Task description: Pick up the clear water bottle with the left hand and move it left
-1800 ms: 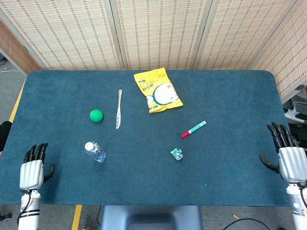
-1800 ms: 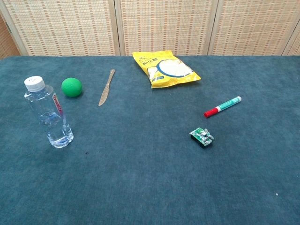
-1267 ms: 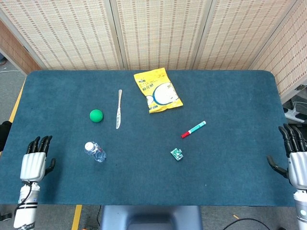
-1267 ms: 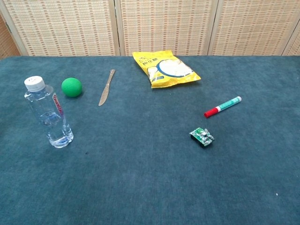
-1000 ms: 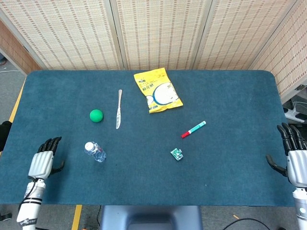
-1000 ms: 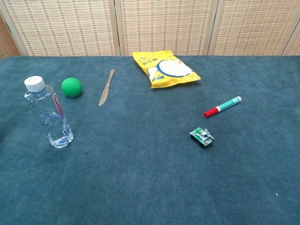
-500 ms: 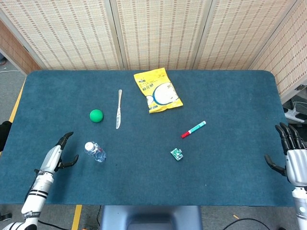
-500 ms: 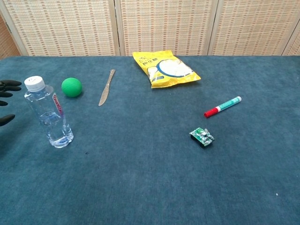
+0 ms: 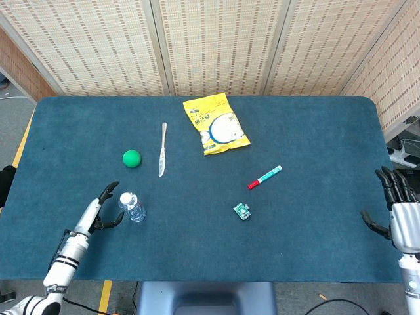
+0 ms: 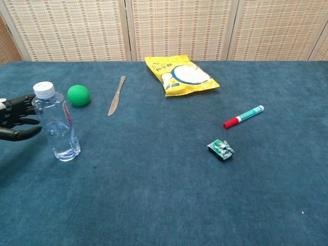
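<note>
The clear water bottle [image 9: 131, 206] with a white cap stands upright near the table's front left; the chest view shows the bottle [image 10: 57, 125] with a red label strip. My left hand [image 9: 102, 209] sits just left of it, fingers spread. In the chest view the left hand [image 10: 18, 120] reaches the bottle's upper part, with its upper fingers [image 10: 28, 105] at the bottle's side and the thumb lower and apart. It does not grip the bottle. My right hand [image 9: 401, 210] hangs open off the table's right edge, holding nothing.
A green ball [image 9: 132, 158] and a knife [image 9: 162, 149] lie behind the bottle. A yellow snack bag [image 9: 215, 123] lies at the back centre. A red and green marker [image 9: 264, 177] and a small green item [image 9: 241, 211] lie to the right on the blue table [image 9: 315, 131].
My left hand has moved right and forward from the table's left front edge up to the bottle. The bottle's cap has shifted slightly to the right. The right hand has stayed nearly still.
</note>
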Robot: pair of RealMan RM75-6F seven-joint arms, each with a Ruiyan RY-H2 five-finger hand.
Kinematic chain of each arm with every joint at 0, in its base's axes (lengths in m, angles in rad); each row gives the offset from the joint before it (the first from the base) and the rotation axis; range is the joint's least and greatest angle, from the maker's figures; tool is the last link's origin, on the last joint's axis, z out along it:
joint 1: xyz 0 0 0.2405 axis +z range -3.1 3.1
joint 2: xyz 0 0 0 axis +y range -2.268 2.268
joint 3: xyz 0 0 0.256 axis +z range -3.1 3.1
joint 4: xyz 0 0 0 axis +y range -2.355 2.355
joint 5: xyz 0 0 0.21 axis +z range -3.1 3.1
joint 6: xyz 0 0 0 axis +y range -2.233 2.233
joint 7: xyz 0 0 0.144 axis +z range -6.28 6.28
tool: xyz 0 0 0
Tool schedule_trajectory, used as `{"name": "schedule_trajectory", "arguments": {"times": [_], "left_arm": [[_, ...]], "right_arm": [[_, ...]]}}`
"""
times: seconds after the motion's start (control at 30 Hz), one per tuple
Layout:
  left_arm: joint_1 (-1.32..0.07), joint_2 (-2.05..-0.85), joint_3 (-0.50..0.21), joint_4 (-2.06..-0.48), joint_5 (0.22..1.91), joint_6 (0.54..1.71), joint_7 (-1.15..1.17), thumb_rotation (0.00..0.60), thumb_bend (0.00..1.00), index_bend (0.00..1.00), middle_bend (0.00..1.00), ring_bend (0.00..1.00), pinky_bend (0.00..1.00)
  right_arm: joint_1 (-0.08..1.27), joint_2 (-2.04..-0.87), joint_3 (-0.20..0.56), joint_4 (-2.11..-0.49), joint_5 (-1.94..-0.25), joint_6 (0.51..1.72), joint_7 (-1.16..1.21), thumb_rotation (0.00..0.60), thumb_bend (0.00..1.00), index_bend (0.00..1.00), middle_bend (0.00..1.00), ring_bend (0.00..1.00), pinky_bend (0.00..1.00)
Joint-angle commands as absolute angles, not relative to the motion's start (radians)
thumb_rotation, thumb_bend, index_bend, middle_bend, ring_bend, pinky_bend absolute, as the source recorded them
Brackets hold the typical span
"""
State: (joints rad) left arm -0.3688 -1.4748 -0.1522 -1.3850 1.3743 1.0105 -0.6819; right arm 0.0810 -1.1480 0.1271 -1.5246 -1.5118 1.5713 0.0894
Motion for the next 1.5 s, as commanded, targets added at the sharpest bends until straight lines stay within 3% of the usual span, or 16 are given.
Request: {"name": "schedule_trajectory", "arguments": {"times": [0.03,0.93,1.13,1.5], "left_arm": [[-0.378,-1.497,-0.149,-1.365,1.385,1.017,-0.715,0.6,0.4,0.0,0.0,0.0,0.1],[-0.435,-1.412,-0.037,-1.398,1.564,1.032,-1.013,0.6,0.4,0.0,0.0,0.0,0.1],[-0.446,-1.448,-0.029,-1.376,1.586,1.071,-1.052,0.6,0.4,0.0,0.0,0.0,0.09],[-0.428,-1.596,-0.08,-1.294,1.496,1.142,-1.015,0.6,0.39,0.0,0.03,0.0,0.08]], "right_arm": [[0.082,-1.147,0.127,-1.526,-1.51,1.568,0.09,0.6,0.2,0.0,0.03,0.0,0.2],[0.087,-1.144,0.128,-1.527,-1.506,1.559,0.095,0.6,0.2,0.0,0.03,0.0,0.2],[0.087,-1.145,0.129,-1.527,-1.504,1.56,0.096,0.6,0.2,0.0,0.03,0.0,0.2],[0.087,-1.142,0.127,-1.527,-1.506,1.559,0.1,0.6,0.2,0.0,0.03,0.0,0.2]]}}
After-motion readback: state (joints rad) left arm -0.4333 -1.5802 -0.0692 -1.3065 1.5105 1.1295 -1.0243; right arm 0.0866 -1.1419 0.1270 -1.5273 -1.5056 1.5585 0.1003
